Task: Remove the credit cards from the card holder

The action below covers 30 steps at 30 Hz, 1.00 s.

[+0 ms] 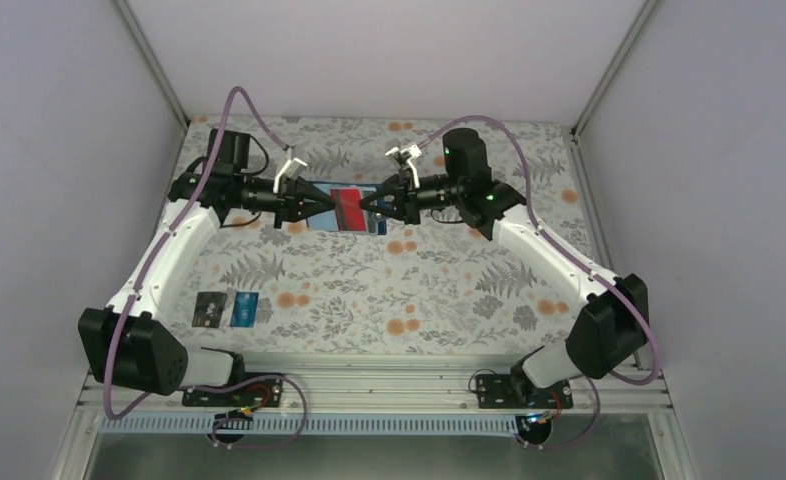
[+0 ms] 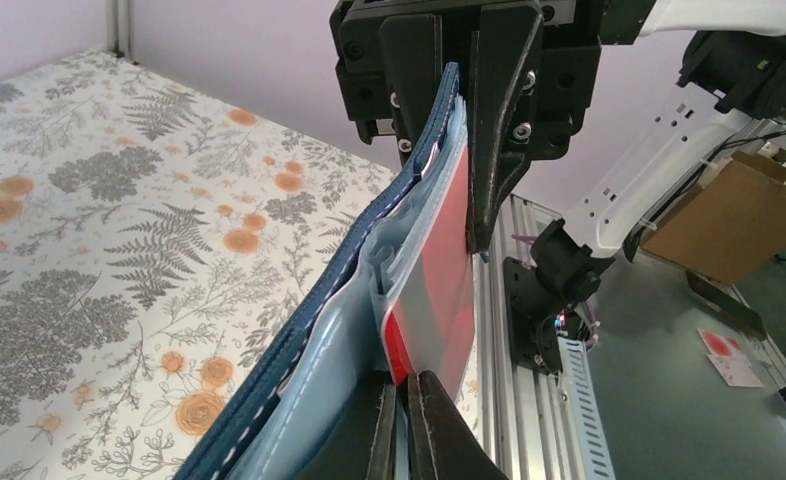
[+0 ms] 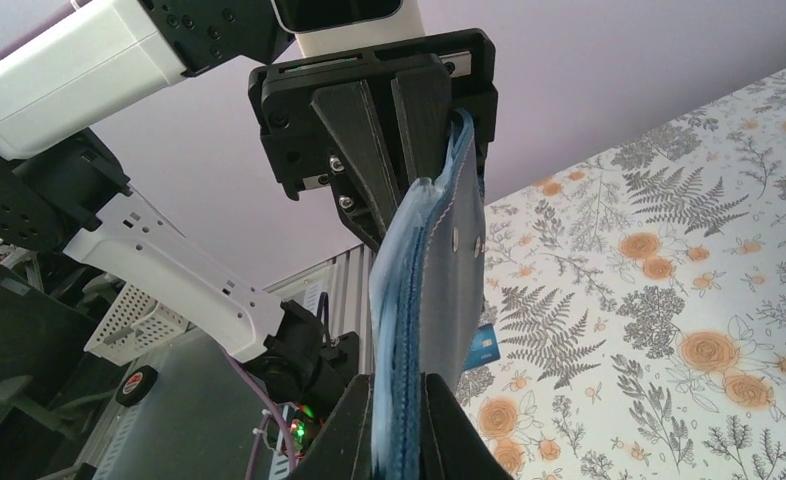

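The navy card holder (image 1: 321,222) hangs above the table's far middle, held between both grippers. My left gripper (image 1: 326,205) is shut on the near edge of the red card (image 2: 439,270), which sits in a pale blue pocket of the holder (image 2: 299,340); its tips show at the bottom of the left wrist view (image 2: 405,420). My right gripper (image 1: 374,203) is shut on the holder's opposite edge (image 3: 424,290), with its tips at the bottom of the right wrist view (image 3: 399,425). A black card (image 1: 210,308) and a blue-teal card (image 1: 244,308) lie flat on the table near the left arm.
The floral tablecloth (image 1: 409,290) covers the table. Grey walls with metal corner posts close in the left, back and right. The arm bases and a slotted rail (image 1: 389,385) run along the near edge. The blue card also shows in the right wrist view (image 3: 482,345).
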Tool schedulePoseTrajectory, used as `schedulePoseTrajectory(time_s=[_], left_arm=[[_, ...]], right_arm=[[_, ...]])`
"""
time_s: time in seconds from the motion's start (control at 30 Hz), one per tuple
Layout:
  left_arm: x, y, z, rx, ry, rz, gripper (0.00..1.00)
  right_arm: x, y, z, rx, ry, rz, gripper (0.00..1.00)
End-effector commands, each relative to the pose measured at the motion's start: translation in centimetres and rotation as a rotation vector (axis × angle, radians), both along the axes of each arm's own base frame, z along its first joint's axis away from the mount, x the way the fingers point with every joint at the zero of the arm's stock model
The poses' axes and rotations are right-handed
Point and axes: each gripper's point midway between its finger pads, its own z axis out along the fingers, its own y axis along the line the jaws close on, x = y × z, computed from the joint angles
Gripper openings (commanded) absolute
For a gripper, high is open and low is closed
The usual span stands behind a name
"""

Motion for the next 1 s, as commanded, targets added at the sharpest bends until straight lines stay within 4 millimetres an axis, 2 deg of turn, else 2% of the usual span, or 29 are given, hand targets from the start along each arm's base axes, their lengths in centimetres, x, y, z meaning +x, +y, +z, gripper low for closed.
schedulePoseTrajectory(time_s=[0.0,0.17,0.2,0.23,0.27,0.4,0.43,0.53,0.6,0.87,0.97], left_arm=[[0.2,-1.4,-0.7,0.004,0.004,-0.037,0.05],[-0.9,-2.2,0.2,-0.040,0.011,-0.109,0.17],[-1.2,-2.4,0.4,-0.041,0.005,-0.122,0.17],[-1.4,-2.5,0.5,-0.043,-0.002,-0.131,0.12],[-1.5,-2.5,0.7,-0.047,-0.003,-0.136,0.03],[-2.4,-2.3,1.0,-0.055,-0.021,-0.156,0.02],[-2.5,-2.2,1.0,-0.055,-0.021,-0.154,0.02],[-2.0,-1.5,0.9,-0.053,-0.020,-0.124,0.02],[-1.6,-1.1,0.8,-0.047,-0.014,-0.101,0.02],[-0.9,0.1,-0.1,-0.025,0.006,-0.043,0.02],[-0.9,0.2,-0.3,-0.020,0.010,-0.036,0.02]], right_arm=[[-2.7,0.2,2.8,0.084,-0.090,0.112,0.04],[-2.8,0.2,2.8,0.083,-0.097,0.110,0.04],[-2.6,0.2,2.7,0.081,-0.098,0.105,0.04],[-2.6,0.2,2.7,0.081,-0.099,0.102,0.04],[-2.5,0.2,2.7,0.079,-0.098,0.098,0.04],[-2.1,0.1,2.4,0.066,-0.099,0.072,0.04],[-1.9,0.1,2.2,0.059,-0.098,0.062,0.06],[-1.3,-0.1,1.4,0.036,-0.083,0.034,0.20],[-1.3,-0.2,0.9,0.030,-0.074,0.029,0.24],[-0.9,-0.9,-0.2,0.010,-0.059,0.006,0.20],[-0.7,-1.0,-0.7,0.003,-0.042,0.003,0.06]])
